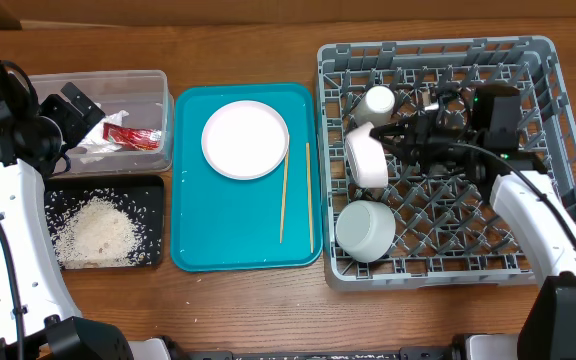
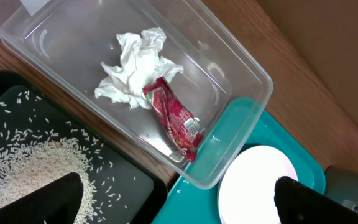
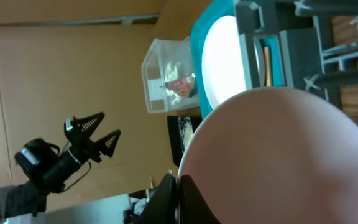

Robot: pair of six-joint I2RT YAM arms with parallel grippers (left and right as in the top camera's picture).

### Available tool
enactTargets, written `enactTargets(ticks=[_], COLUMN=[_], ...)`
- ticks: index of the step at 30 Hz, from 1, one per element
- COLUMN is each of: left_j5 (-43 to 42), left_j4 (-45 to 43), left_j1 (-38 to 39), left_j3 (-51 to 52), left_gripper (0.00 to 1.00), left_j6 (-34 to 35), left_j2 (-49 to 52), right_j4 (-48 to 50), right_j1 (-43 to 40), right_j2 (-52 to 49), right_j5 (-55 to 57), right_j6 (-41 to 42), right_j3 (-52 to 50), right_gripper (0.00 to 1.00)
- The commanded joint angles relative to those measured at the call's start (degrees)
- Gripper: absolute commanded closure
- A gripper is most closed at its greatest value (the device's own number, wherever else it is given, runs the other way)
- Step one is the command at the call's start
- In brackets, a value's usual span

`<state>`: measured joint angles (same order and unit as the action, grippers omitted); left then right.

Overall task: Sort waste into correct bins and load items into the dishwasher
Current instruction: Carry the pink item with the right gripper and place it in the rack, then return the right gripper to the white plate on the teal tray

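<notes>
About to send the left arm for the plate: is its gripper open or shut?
Open: the left gripper shows fingers far apart in its wrist view, holding nothing.

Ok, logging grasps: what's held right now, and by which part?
Right gripper pinches the tilted pale bowl by its rim; left gripper holds nothing.

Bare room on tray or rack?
Teal plastic tray: bare below the pale round plate, left of wooden chopsticks. Grey lattice dish rack: pegs free right of lower pale bowl; upper left crowded: white cup, upper bowl, right gripper.
</notes>
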<state>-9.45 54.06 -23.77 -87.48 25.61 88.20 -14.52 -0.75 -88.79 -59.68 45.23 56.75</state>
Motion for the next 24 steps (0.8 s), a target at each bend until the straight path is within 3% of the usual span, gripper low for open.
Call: enactTargets(ticks=[1,4,11,15,24], left_j5=[-0.5,-0.5,-0.5,-0.5,-0.5], left_j4=[-0.1,-0.1,-0.1,-0.1,-0.1], left_j1=[-0.2,-0.2,-0.2,-0.2,-0.2], left_j3=[-1.5,-1.5,-1.5,-1.5,-1.5], left_gripper=[0.0,0.0,0.0,0.0,0.0], left_j6=[0.8,0.8,0.8,0.8,0.8], left_j2=[0.2,0.2,0.2,0.2,0.2], right_j4=[0.3,-0.2,-4.1,-4.3,-10.6], right_j1=[-1.8,-3.5,-5.0,-8.2,-17.0], right_j2=[0.0,0.0,0.0,0.1,0.2], right_j5=[3.7,3.7,7.8,7.8,10.8], right_j6=[0.5,-0.8,-9.8,-10.1,-15.1], right_j3=[-1.2,-1.2,-1.2,-1.1,1.3], right_gripper=[0.96,0.94,0.7,0.6,0.55])
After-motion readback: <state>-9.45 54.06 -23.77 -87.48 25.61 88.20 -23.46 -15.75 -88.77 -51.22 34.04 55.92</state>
